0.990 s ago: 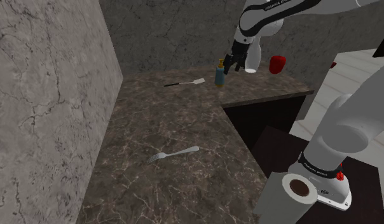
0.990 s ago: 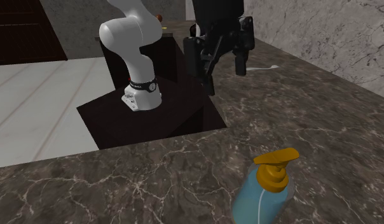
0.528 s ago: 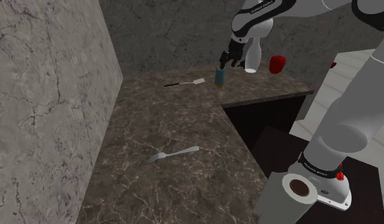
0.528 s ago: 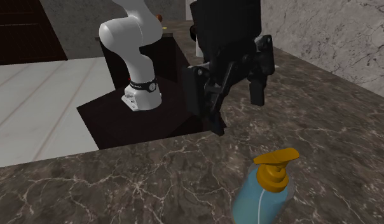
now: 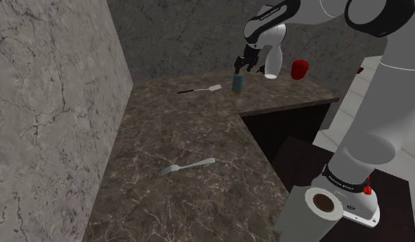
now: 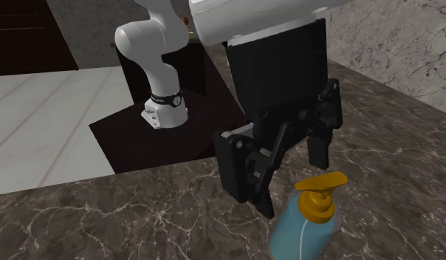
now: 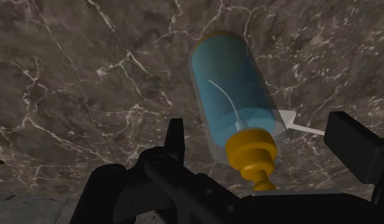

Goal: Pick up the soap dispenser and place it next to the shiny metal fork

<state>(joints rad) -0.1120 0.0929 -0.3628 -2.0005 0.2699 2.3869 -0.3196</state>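
Claw [image 6: 290,183] wide open here, both black fingers spread and nothing between them touching. It hovers right over the soap dispenser [image 6: 306,225], fingertips about level with the orange pump head [image 6: 321,196]. From the wrist view, the gripper [image 7: 264,140] straddles that pump [image 7: 251,153], and the pale blue bottle [image 7: 232,95] stands upright on the dark marbled counter [image 7: 76,83] beneath it. The pump sits a touch nearer one finger than the other, so I'd call it not quite centred.

This looks like the approach before the grasp. To do it well, centre the bottle between the fingers first, then drop straight down past the pump so the pads land on the round body, not the thin neck. The spout pokes out sideways, so a finger could clip it and tip the bottle. The wall looks smooth and curved; a low, square squeeze should hold better than a high one.

Out wider in the shoulder view, the dispenser [image 5: 236,83] stands on the far stretch of the counter [image 5: 178,130], not far from its inner edge. A spatula [image 5: 199,89] lies near it and a red object [image 5: 299,69] sits toward the far end. The fork [image 5: 189,166] lies well apart on the near stretch, about midway between the wall and the edge facing the stand. That means a long carry, so the grip needs to be firm.
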